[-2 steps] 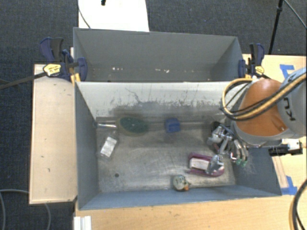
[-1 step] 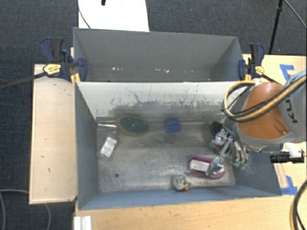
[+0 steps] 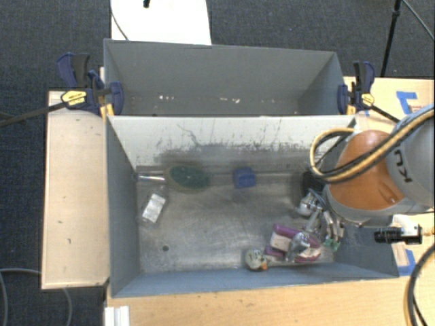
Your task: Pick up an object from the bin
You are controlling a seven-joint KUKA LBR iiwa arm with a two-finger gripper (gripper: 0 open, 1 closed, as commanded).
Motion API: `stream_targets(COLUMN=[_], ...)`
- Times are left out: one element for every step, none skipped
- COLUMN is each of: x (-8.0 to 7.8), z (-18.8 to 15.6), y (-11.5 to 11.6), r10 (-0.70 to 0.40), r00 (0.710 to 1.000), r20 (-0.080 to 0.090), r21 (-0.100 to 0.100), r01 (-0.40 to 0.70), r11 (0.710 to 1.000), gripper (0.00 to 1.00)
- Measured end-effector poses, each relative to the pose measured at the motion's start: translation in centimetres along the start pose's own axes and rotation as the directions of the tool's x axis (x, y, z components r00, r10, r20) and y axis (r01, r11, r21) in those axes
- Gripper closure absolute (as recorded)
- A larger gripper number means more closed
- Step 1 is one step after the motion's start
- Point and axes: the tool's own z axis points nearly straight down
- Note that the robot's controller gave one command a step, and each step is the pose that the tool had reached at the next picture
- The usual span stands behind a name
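Note:
My gripper (image 3: 311, 231) hangs low in the bin's front right part, under the arm's orange cover. Right beneath and beside it lies a small cluster of things: a purple and white packet (image 3: 284, 236), a clear wrapped item with pink print (image 3: 306, 252), and a small round tan piece (image 3: 255, 259) at the cluster's left end. The gripper's metal parts touch or overlap the cluster's right side. Whether anything sits between the fingers is hidden.
Along the back wall lie a dark green oval thing (image 3: 189, 177) and a small blue block (image 3: 244, 177). A clear crinkled wrapper (image 3: 153, 207) rests at the left, with a clear strip (image 3: 148, 178) behind it.

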Motion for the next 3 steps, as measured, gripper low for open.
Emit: stream_targets(x=[1.3, 1.6, 1.5], z=[-0.1, -0.1, -6.3], y=[0.5, 0.8, 0.8], r10=[0.170, 0.164, 0.159], r00=[0.985, 0.986, 0.987], r20=[0.013, 0.001, 0.013], r21=[0.002, 0.000, -0.001], r01=[-0.170, -0.164, -0.159], r11=[0.985, 0.986, 0.987], gripper=[0.00, 1.00, 1.00])
